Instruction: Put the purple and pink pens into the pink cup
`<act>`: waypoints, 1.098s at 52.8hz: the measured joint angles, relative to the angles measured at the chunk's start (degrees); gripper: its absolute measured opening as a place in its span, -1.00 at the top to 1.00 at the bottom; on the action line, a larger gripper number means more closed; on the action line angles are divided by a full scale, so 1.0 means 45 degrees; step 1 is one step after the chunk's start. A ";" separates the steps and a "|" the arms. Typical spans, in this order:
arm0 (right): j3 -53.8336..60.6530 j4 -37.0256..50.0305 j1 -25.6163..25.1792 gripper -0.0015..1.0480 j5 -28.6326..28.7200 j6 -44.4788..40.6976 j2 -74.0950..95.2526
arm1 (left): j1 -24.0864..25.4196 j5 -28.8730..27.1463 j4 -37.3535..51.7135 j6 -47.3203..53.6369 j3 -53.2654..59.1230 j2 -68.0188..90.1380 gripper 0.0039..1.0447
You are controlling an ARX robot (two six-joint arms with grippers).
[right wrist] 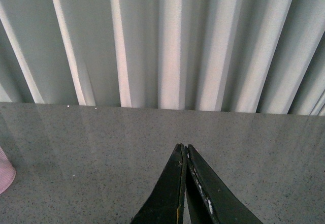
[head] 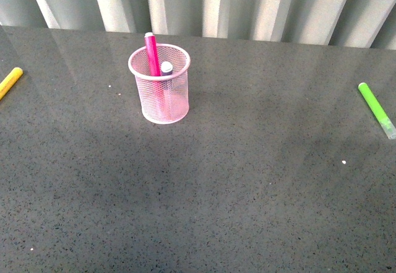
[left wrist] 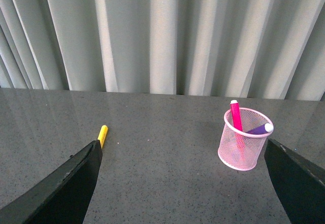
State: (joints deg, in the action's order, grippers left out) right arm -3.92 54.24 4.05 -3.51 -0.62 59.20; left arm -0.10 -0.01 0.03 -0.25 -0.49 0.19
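Observation:
The pink cup point(head: 159, 87) stands upright on the dark table, left of centre in the front view. Inside it the pink pen point(head: 151, 53) sticks up above the rim, and the purple pen's pale cap point(head: 166, 67) leans against the rim. In the left wrist view the pink cup point(left wrist: 244, 140) holds the pink pen point(left wrist: 236, 115) and the purple pen point(left wrist: 260, 129). My left gripper point(left wrist: 183, 148) is open and empty, with the cup just inside its one finger. My right gripper point(right wrist: 185, 146) is shut on nothing, over bare table. Neither arm shows in the front view.
A yellow marker point(head: 10, 82) lies at the table's left edge, and shows as the yellow marker point(left wrist: 102, 134) in the left wrist view. A lime-green marker point(head: 376, 109) lies at the right edge. Pale curtains point(head: 204, 4) hang behind the table. A sliver of the cup point(right wrist: 5, 170) shows in the right wrist view.

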 joint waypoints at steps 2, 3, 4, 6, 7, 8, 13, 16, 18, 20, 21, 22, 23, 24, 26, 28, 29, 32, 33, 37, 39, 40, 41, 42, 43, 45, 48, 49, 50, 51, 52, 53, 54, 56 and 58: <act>0.0073 -0.0243 -0.0287 0.94 0.0525 -0.0005 -0.0325 | 0.0000 0.0000 0.0000 0.0000 0.0000 0.0000 -0.88; 0.0107 -0.0325 -0.0384 0.94 0.0627 0.0000 -0.0442 | 0.0000 0.0000 0.0000 -0.0005 0.0000 0.0000 -0.88; 0.0151 -0.0481 -0.0515 0.94 0.0714 0.0000 -0.0646 | 0.0000 0.0000 0.0000 0.0000 0.0000 0.0000 -0.88; 0.0267 -0.0884 -0.0733 0.94 0.0729 0.0005 -0.1180 | 0.0000 -0.0005 0.0000 -0.0005 0.0000 0.0000 -0.88; 0.0316 -0.1054 -0.0797 0.94 0.0724 0.0005 -0.1399 | 0.0000 -0.0005 0.0000 -0.0005 0.0000 0.0000 -0.88; 0.0335 -0.1137 -0.0826 0.94 0.0719 0.0005 -0.1506 | 0.0000 0.0000 0.0000 -0.0005 0.0000 0.0000 -0.88; 0.0495 -0.1899 -0.0869 0.94 0.0758 0.0000 -0.2433 | 0.0000 0.0000 0.0000 0.0000 0.0000 0.0000 -0.88; 0.0520 -0.2336 -0.0869 0.94 0.0767 0.0000 -0.2934 | 0.0000 0.0000 0.0000 -0.0005 0.0000 0.0000 -0.88; 0.0525 -0.2589 -0.0869 0.94 0.0767 0.0005 -0.3240 | 0.0000 0.0000 0.0000 0.0000 0.0000 0.0000 -0.88; 0.0529 -0.2841 -0.0869 0.94 0.0772 0.0005 -0.3551 | 0.0000 0.0000 0.0000 0.0000 0.0000 0.0000 -0.88; 0.0529 -0.3011 -0.0869 0.94 0.0767 0.0000 -0.3750 | 0.0000 0.0000 0.0000 0.0000 0.0000 0.0000 -0.88; 0.0534 -0.3172 -0.0869 0.94 0.0772 0.0005 -0.3934 | 0.0000 0.0000 0.0000 -0.0005 0.0000 0.0000 -0.88; 0.0539 -0.3337 -0.0869 0.94 0.0772 0.0000 -0.4133 | 0.0000 0.0000 0.0000 0.0000 0.0000 0.0000 -0.88; 0.0544 -0.3507 -0.0869 0.94 0.0772 0.0005 -0.4323 | 0.0000 0.0000 0.0000 0.0000 0.0000 0.0000 -0.88; 0.0554 -0.3837 -0.0869 0.94 0.0767 0.0000 -0.4687 | 0.0000 0.0000 0.0000 -0.0005 0.0000 0.0000 -0.88; 0.0563 -0.4245 -0.0869 0.94 0.0767 0.0000 -0.5139 | 0.0000 0.0000 0.0000 -0.0005 0.0000 0.0000 -0.88; 0.0563 -0.4323 -0.0869 0.94 0.0767 0.0005 -0.5221 | 0.0000 0.0000 0.0000 0.0000 0.0000 0.0000 -0.88; 0.0568 -0.4716 -0.0869 0.94 0.0763 0.0005 -0.5659 | 0.0000 0.0000 0.0000 0.0000 0.0000 0.0000 -0.88; 0.0573 -0.4867 -0.0869 0.94 0.0767 0.0005 -0.5833 | 0.0000 0.0000 0.0000 0.0000 0.0000 0.0000 -0.88; 0.0578 -0.5537 -0.0869 0.94 0.0767 0.0005 -0.6552 | 0.0000 0.0000 0.0000 -0.0005 0.0000 0.0000 -0.88; 0.0578 -0.5751 -0.0869 0.94 0.0772 0.0005 -0.6781 | 0.0000 0.0000 0.0000 0.0000 0.0000 0.0000 -0.88; 0.0578 -0.5882 -0.0869 0.94 0.0772 0.0005 -0.6921 | 0.0000 0.0000 0.0000 -0.0005 0.0000 0.0000 -0.88; 0.0578 -0.6018 -0.0869 0.94 0.0767 0.0005 -0.7067 | 0.0000 0.0000 0.0000 -0.0005 0.0000 0.0000 -0.88; 0.0578 -0.6081 -0.0869 0.94 0.0772 0.0005 -0.7140 | 0.0000 0.0000 0.0000 0.0000 0.0000 0.0000 -0.88; 0.0578 -0.6212 -0.0869 0.94 0.0767 0.0005 -0.7281 | 0.0000 0.0000 0.0000 -0.0005 0.0000 0.0000 -0.88; 0.0578 -0.6416 -0.0869 0.94 0.0767 0.0005 -0.7490 | 0.0000 0.0000 0.0000 0.0000 0.0000 0.0000 -0.88; 0.0578 -0.6756 -0.0869 0.94 0.0767 0.0005 -0.7873 | 0.0000 0.0000 0.0000 -0.0005 0.0000 0.0000 -0.88; 0.0578 -0.6960 -0.0869 0.94 0.0763 0.0005 -0.8063 | 0.0000 0.0000 0.0000 0.0000 0.0000 0.0000 -0.88; 0.0578 -0.7019 -0.0869 0.94 0.0763 0.0005 -0.8126 | 0.0000 0.0000 0.0000 -0.0005 0.0000 0.0000 -0.88; 0.0583 -0.7130 -0.0869 0.94 0.0767 0.0005 -0.8243 | 0.0000 0.0000 0.0000 -0.0005 0.0000 0.0000 -0.88; 0.0583 -0.7247 -0.0869 0.94 0.0767 0.0005 -0.8359 | 0.0000 0.0000 0.0000 -0.0005 0.0000 0.0000 -0.88; 0.0583 -0.7300 -0.0869 0.94 0.0767 0.0005 -0.8417 | 0.0000 0.0000 0.0000 0.0000 0.0000 0.0000 -0.88; 0.0583 -0.7407 -0.0869 0.94 0.0767 0.0005 -0.8529 | 0.0000 0.0000 0.0000 -0.0005 0.0000 0.0000 -0.88; 0.0583 -0.7572 -0.0869 0.94 0.0767 0.0005 -0.8694 | 0.0000 0.0000 0.0000 0.0000 0.0000 0.0000 -0.88; 0.0583 -0.7728 -0.0869 0.94 0.0767 0.0005 -0.8850 | 0.0000 0.0000 0.0000 0.0000 0.0000 0.0000 -0.88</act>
State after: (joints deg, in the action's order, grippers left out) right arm -1.30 19.46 0.14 -0.05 -0.60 19.38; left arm -0.10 -0.01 0.03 -0.25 -0.49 0.19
